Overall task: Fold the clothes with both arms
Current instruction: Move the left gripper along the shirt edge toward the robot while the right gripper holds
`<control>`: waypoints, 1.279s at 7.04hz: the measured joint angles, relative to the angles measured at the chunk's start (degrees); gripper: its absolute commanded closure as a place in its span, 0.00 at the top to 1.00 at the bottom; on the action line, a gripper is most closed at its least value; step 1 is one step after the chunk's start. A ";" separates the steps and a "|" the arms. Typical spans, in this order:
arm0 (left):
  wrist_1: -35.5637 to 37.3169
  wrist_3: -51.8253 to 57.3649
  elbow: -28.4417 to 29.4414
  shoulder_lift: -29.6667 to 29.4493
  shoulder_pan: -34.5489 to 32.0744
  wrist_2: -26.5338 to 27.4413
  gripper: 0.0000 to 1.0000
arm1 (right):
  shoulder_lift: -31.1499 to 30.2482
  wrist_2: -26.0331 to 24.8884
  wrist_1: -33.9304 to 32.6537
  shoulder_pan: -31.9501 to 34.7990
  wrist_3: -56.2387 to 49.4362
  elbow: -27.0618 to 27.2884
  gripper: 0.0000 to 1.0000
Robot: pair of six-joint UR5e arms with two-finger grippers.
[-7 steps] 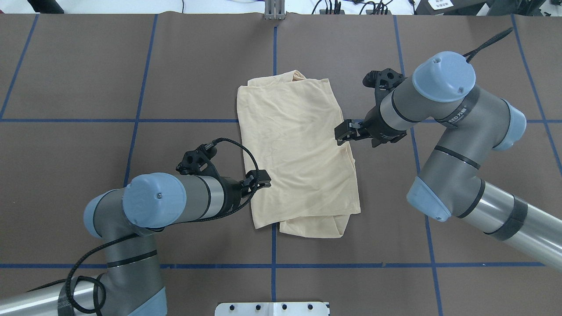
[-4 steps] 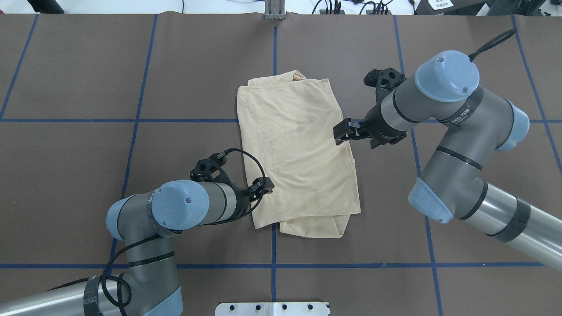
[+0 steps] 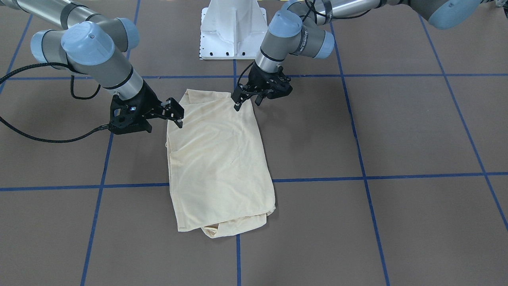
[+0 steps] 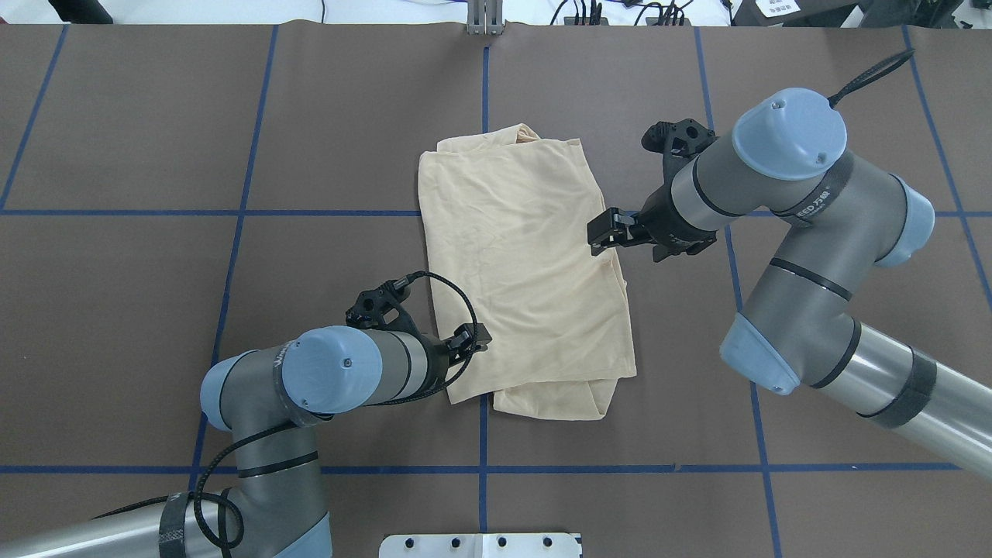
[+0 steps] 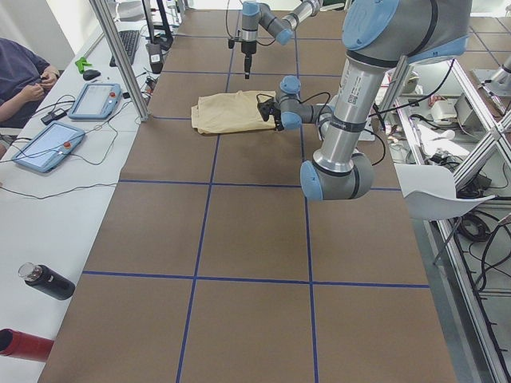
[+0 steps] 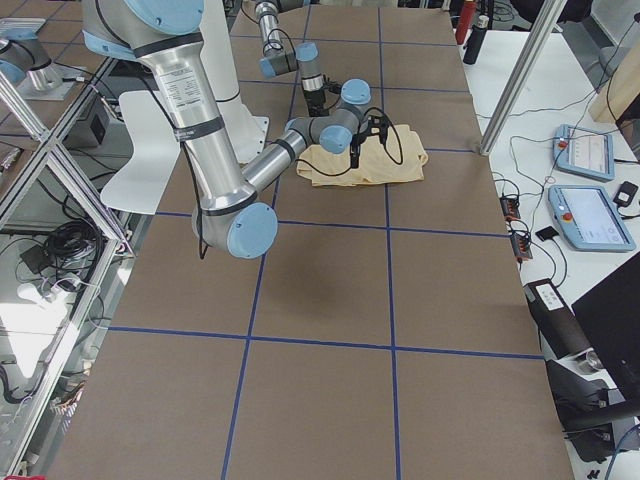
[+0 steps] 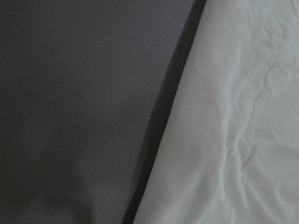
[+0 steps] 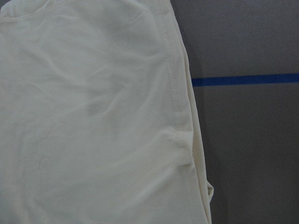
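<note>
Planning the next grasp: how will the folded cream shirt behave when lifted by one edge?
Probably floppy: the shirt lies wrinkled and flat, so it should sag. Likely light: thin fabric. Its stacked layers, offset at one end, may slip apart.

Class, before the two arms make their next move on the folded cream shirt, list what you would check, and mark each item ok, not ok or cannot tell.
1. The pale cream folded shirt lies flat on the brown table: ok.
2. Folded edges aligned: not ok, a lower layer pokes out at the robot-side end.
3. The black two-finger left gripper is at the shirt's left edge, open: ok.
4. The black two-finger right gripper is at its right edge, open: ok.
5. Grippers level with each other along the shirt: not ok, the left sits nearer the robot.
6. Fingertips touching cloth: cannot tell.
</note>
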 measured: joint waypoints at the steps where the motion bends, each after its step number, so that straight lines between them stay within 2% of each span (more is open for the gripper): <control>1: 0.09 -0.01 0.00 -0.20 0.50 0.01 0.96 | 0.01 0.00 0.00 0.00 0.00 0.00 1.00; 5: 0.24 -0.13 0.06 -0.29 2.30 0.11 0.94 | -0.02 0.00 0.00 0.01 0.00 0.00 1.00; 7: 0.24 -0.12 0.12 -0.29 2.50 0.08 0.80 | -0.05 0.00 0.00 0.08 0.00 0.04 1.00; 9: 0.19 -0.14 0.11 -0.29 2.54 0.06 0.60 | -0.07 0.00 0.00 0.08 0.01 0.02 1.00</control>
